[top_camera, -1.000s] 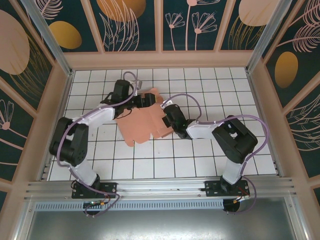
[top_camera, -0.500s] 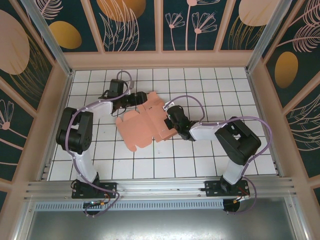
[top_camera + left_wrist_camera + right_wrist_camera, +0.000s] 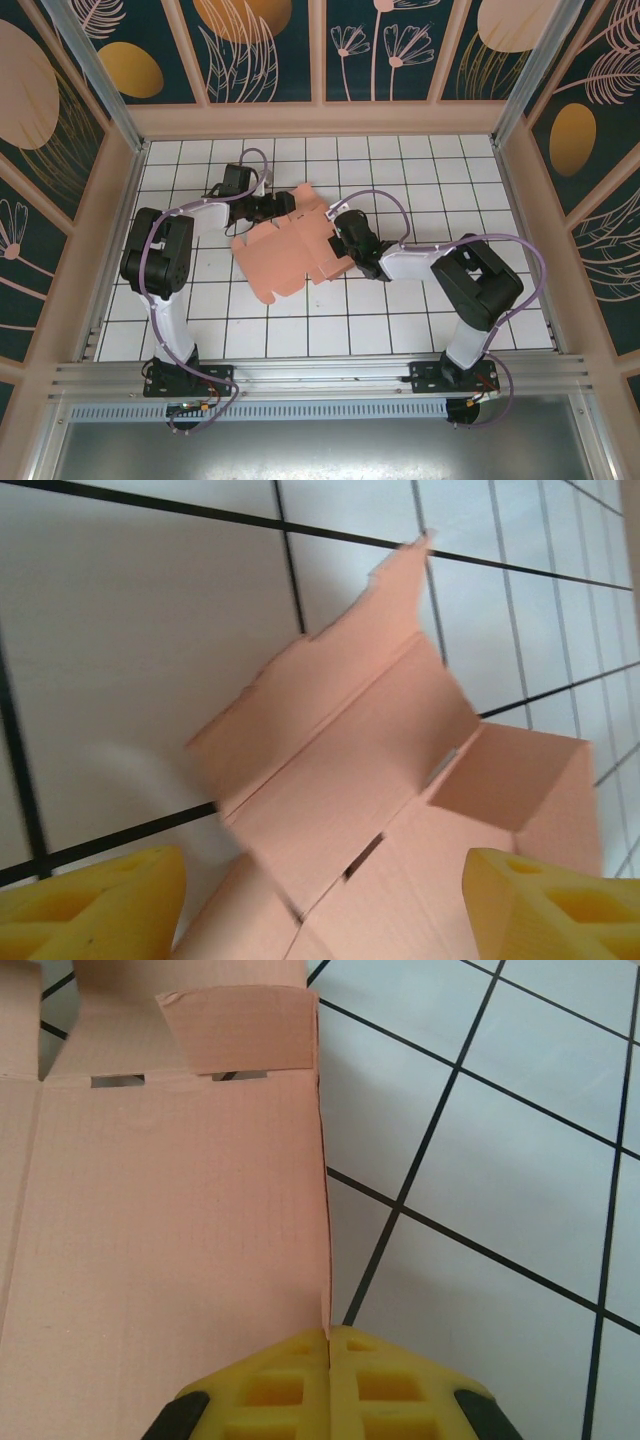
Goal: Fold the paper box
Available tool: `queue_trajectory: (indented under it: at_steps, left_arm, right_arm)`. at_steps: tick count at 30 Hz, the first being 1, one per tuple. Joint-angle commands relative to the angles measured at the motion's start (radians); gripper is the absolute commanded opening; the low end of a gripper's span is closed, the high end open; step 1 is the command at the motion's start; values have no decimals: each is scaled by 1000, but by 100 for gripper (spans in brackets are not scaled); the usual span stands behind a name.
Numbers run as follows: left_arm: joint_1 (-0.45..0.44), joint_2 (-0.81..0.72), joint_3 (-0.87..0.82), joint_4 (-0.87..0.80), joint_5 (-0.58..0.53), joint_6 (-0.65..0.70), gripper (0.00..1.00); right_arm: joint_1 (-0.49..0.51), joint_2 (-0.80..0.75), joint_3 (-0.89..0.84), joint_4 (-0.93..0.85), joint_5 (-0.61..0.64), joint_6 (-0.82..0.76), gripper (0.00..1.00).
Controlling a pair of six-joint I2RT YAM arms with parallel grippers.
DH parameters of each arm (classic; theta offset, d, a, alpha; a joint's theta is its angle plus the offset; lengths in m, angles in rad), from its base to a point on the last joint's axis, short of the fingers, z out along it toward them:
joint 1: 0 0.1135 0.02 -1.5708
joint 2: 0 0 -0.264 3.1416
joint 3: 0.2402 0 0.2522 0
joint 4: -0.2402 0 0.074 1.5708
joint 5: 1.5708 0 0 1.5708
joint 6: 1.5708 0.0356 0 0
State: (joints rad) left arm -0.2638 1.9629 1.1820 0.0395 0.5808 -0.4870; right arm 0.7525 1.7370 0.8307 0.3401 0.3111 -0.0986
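Note:
The paper box (image 3: pixel 285 250) is a salmon-pink die-cut sheet lying mostly flat on the white tiled floor, with a far flap (image 3: pixel 305 195) raised. My right gripper (image 3: pixel 337 238) is shut on the sheet's right edge. In the right wrist view its yellow fingertips (image 3: pixel 300 1370) pinch that thin edge (image 3: pixel 322 1210), and the right gripper (image 3: pixel 328 1345) sits at the bottom. My left gripper (image 3: pixel 278 206) is at the sheet's far-left corner. In the left wrist view the left gripper (image 3: pixel 320 920) is open, its fingers (image 3: pixel 95 900) wide apart, with creased panels of the paper box (image 3: pixel 360 780) between and ahead of them.
The white tiled floor (image 3: pixel 400 320) is fenced by wooden walls (image 3: pixel 320 118) at the back and sides. An aluminium rail (image 3: pixel 320 378) with both arm bases runs along the near edge. Bare tiles lie right of the sheet (image 3: pixel 520 1160) and in front of it.
The left arm's elbow swung toward the back right and its gripper settled at the sheet's far-left corner, jaws narrowing a little. The right gripper kept its hold on the right edge.

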Motion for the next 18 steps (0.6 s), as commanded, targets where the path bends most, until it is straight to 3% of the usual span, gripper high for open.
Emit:
queue_trajectory:
  at_steps: [1,4,9,18]
  left_arm:
    - [-2,2,13,46,98,-13,71]
    - [-2,-11,8,52,112,-12,70]
    - [-12,-20,-21,134,227,-48,69]
    - [-90,-2,-22,23,154,28,68]
  right_arm:
    - [1,20,40,16,-15,10,0]
    - [2,24,39,14,-15,13,0]
    - [4,27,36,14,-11,20,0]
    - [6,31,43,10,0,22,0]
